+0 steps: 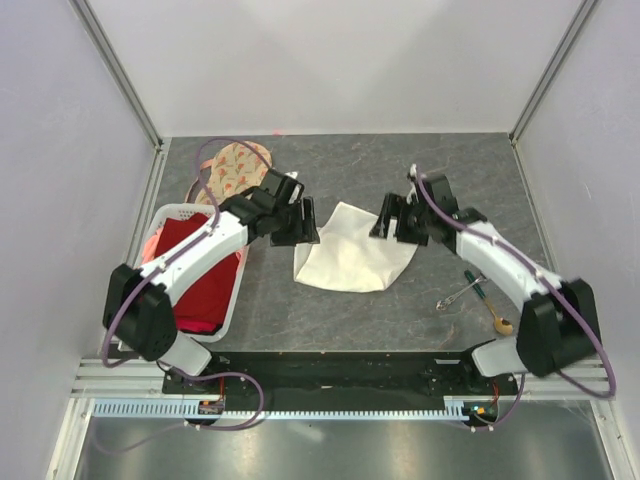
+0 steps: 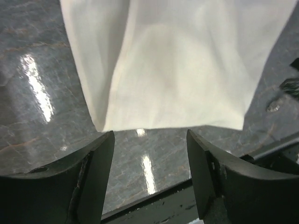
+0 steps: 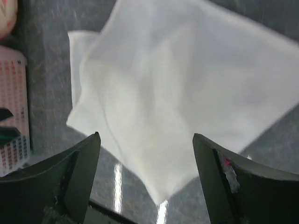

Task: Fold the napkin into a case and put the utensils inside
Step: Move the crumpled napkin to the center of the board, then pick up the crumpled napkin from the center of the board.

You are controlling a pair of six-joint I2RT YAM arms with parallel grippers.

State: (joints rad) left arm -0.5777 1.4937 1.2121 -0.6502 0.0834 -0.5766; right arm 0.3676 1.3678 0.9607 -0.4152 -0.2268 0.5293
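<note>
Two utensils (image 1: pixel 462 292) lie nearest, right of the napkin (image 1: pixel 350 262), which sits loosely folded mid surface (image 1: pixel 330 320). Left gripper (image 2: pixel 150 144) and right gripper (image 3: pixel 145 144) hover by its far corners, jaws apart, empty. Probably thin, limp, light cloth: pinch a corner.

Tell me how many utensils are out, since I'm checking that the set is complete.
2. A fork and a spoon lie close together on the table, right of the napkin. More could be hidden under it.
</note>
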